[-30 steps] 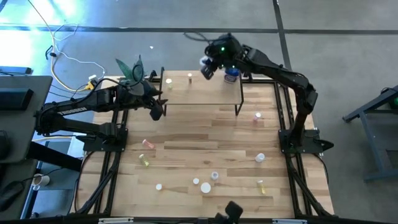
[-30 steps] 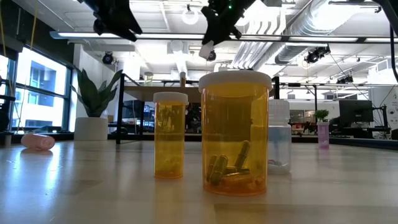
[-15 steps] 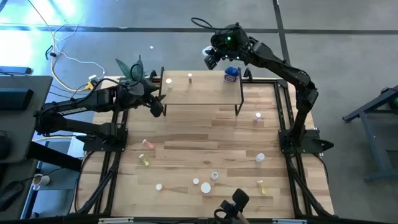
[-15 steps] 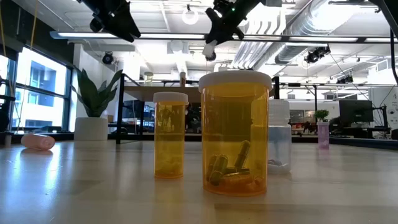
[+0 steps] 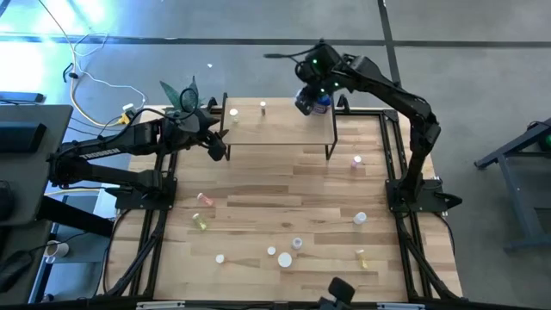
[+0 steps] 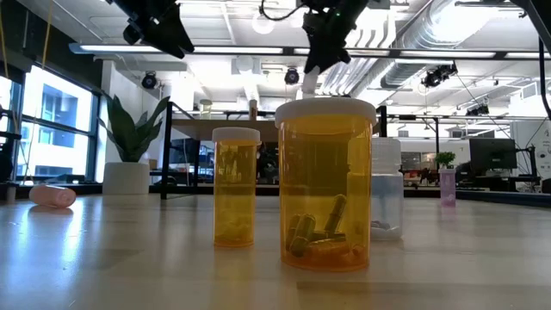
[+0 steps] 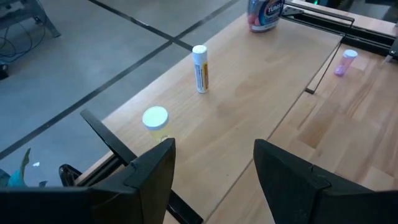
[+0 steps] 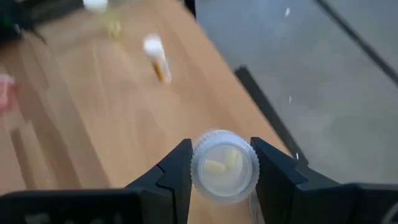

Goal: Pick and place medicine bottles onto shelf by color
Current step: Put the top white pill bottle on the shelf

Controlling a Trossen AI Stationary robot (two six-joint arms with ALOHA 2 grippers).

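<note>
Blue bottle (image 5: 320,103) at shelf's (image 5: 284,129) far right corner, right gripper (image 5: 306,100) above it, holding another, clear bottle.
Right wrist view: bottle's clear cap (image 8: 224,165) sits between the right gripper's fingers (image 8: 174,169), jaws closed on it. White-capped yellow bottle (image 7: 199,68) and another white-capped one (image 7: 155,119) stand further along the shelf. Left gripper (image 7: 212,168) open, hovering over shelf's near left edge. Other bottles scattered on bench (image 5: 275,185): pink one (image 5: 356,161) right of shelf, several near front edge.
</note>
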